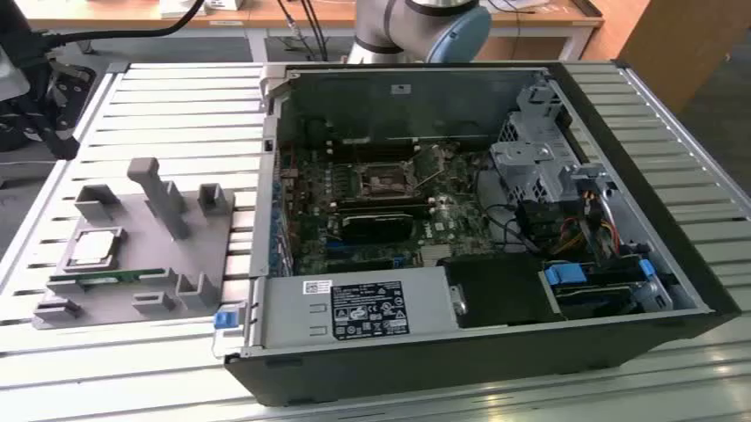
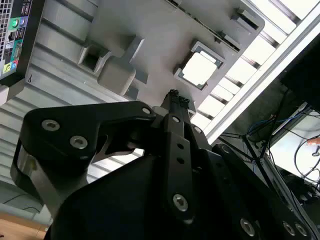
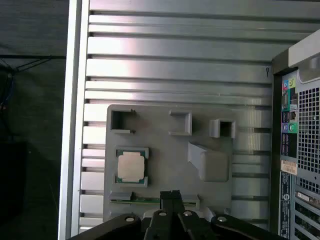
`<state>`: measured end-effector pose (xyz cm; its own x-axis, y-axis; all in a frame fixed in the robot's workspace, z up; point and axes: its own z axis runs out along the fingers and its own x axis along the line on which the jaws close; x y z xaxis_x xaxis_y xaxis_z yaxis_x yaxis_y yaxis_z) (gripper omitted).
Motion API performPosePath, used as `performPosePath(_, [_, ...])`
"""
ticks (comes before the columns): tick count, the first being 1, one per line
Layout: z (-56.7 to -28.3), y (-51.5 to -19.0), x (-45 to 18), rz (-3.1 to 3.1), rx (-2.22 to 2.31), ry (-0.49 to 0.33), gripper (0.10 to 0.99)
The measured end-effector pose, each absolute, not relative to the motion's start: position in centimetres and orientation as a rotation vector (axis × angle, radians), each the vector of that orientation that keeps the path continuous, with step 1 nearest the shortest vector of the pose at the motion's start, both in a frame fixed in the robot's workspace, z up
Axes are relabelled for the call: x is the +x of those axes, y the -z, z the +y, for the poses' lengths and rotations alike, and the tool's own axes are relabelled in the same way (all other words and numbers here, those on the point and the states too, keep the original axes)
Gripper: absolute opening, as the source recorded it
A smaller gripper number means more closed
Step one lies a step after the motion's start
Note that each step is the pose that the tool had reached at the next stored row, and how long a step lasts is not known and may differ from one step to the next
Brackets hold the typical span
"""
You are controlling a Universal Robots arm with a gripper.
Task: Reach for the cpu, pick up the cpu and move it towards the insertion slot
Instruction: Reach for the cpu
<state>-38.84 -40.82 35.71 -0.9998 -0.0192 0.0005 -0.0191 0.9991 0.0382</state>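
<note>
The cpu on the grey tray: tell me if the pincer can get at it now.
Probably yes: the cpu lies uncovered on the tray, and the pincer hangs above the tray, close by.

Matte black, angular gripper (image 2: pixel 174 96) studded with silver screws; silver-grey arm (image 1: pixel 393 25) with a pale blue joint cap.

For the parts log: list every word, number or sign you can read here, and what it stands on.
Nothing is legible.
black label on the power supply: print too small to read.
white sticker beside it: blurred.
wall sticker inside the case: too small.
rear sticker on the case's back: blurred.
cpu: no print to make out on its lid.
</note>
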Motion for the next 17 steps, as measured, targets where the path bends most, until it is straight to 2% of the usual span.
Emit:
performPosePath(7, [-40.8,-35.7,-39.1,-3.14,0.03,0.06,0.106])
performPosePath(17, [-40.8,-35.3,-42.8,-3.14,0.03,0.06,0.106])
